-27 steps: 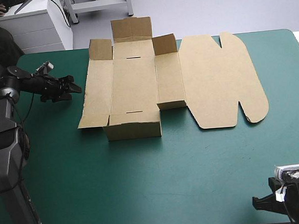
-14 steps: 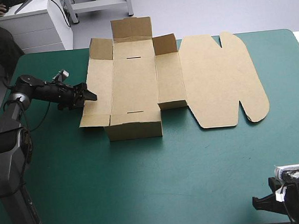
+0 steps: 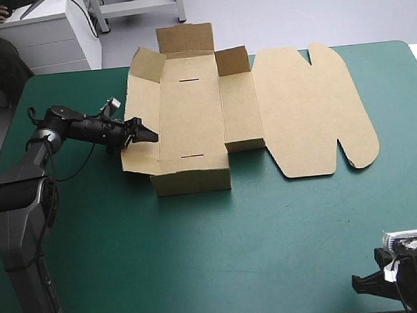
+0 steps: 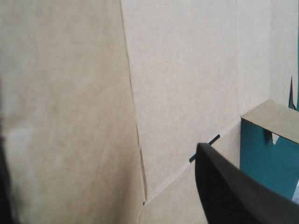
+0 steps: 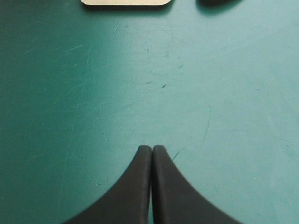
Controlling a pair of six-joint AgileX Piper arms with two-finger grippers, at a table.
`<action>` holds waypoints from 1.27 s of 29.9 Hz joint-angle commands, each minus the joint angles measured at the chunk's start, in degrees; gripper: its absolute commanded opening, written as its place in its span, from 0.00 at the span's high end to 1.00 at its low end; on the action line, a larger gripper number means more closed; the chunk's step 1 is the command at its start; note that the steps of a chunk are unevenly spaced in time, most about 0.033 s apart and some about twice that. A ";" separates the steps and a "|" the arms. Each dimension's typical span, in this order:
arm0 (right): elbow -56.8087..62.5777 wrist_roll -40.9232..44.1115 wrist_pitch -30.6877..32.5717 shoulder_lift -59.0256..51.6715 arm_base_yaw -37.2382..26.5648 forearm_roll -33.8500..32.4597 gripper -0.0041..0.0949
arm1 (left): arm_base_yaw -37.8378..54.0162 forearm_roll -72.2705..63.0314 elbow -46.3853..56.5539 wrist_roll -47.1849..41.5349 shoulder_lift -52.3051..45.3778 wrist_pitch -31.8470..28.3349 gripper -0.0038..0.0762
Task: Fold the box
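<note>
Across the far half of the teal-green surface (image 3: pixel 201 257) the brown box (image 3: pixel 191 115) lies unfolded, its long axis running left to right and its rounded lid (image 3: pixel 312 110) flat toward the right edge, while the near wall stands raised. The left end effector (image 3: pixel 146 134) is spread wide, its black fingers against the box's tilted-up left side panel (image 3: pixel 136 90), the arm stretched low and nearly level from the left edge. The right end effector (image 5: pixel 152 148) is closed to a point over bare cover at the near right corner, holding nothing.
</note>
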 commanded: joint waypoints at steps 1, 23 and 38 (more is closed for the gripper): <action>-1.30 -0.14 -2.64 0.63 0.14 0.24 0.98 | -1.13 1.64 -0.52 0.41 -1.26 -0.48 0.43; -1.30 -0.14 -2.64 0.63 0.14 0.35 0.98 | -8.60 32.55 -26.37 -4.88 -2.04 4.17 0.96; -1.30 -1.92 -2.64 0.63 0.14 0.24 0.98 | -23.87 50.54 -38.73 -4.17 -9.76 4.17 0.96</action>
